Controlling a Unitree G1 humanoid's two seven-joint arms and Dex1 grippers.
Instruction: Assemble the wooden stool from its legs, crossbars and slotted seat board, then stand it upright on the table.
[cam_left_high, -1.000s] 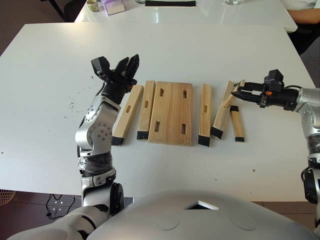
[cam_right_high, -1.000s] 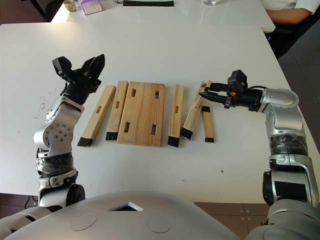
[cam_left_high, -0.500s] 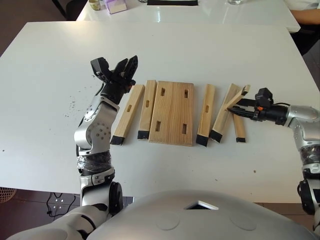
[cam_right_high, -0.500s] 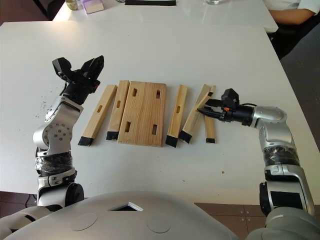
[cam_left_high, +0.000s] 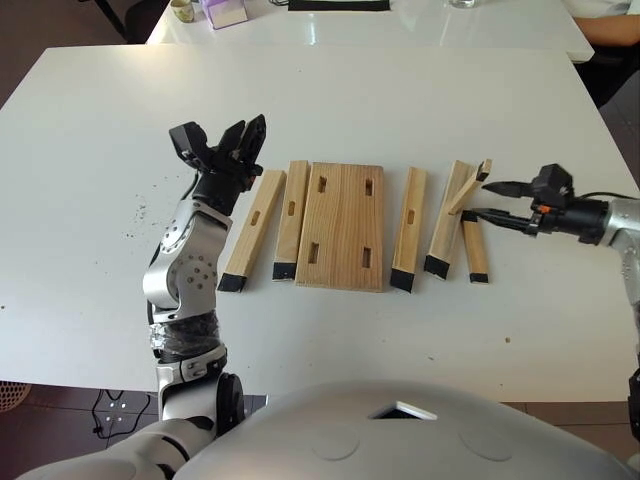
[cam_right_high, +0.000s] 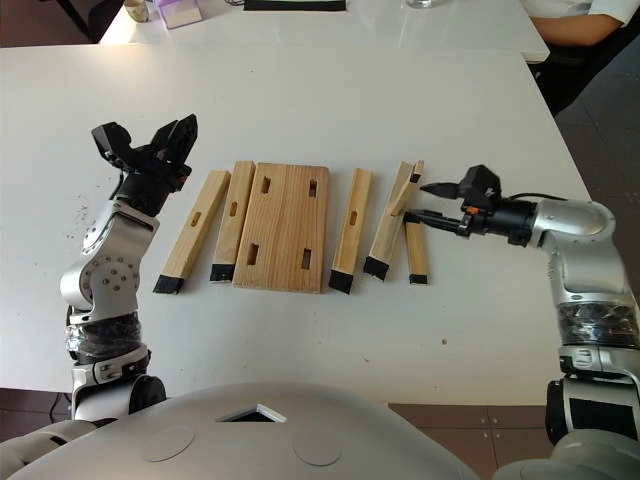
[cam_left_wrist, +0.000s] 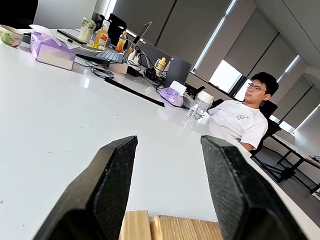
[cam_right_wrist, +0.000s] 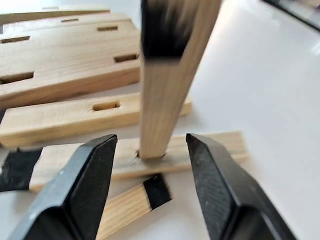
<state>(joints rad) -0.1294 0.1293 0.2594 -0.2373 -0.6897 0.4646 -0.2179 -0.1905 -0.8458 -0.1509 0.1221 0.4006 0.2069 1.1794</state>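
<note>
Four slotted legs (cam_left_high: 408, 228) lie on the counter (cam_left_high: 100, 200), two each side of the slotted seat board (cam_left_high: 342, 227), a short crossbar (cam_left_high: 474, 252) flat beside the rightmost leg (cam_left_high: 443, 225) and a second crossbar (cam_left_high: 468, 190) standing upright in its slot, while the left hand (cam_left_high: 218, 136) is raised over the far end of the leftmost leg (cam_left_high: 252, 232) and the right hand (cam_left_high: 480, 199) is held level by the upright crossbar. From the left wrist, that hand's fingers (cam_left_wrist: 100, 195) stand spread and empty above the wood ends, a tissue box (cam_left_wrist: 50, 52) and bottles (cam_left_wrist: 102, 36) farther off. From the right wrist, the parted fingers (cam_right_wrist: 85, 185) flank the upright crossbar without touching it, its foot in the rightmost leg.
</note>
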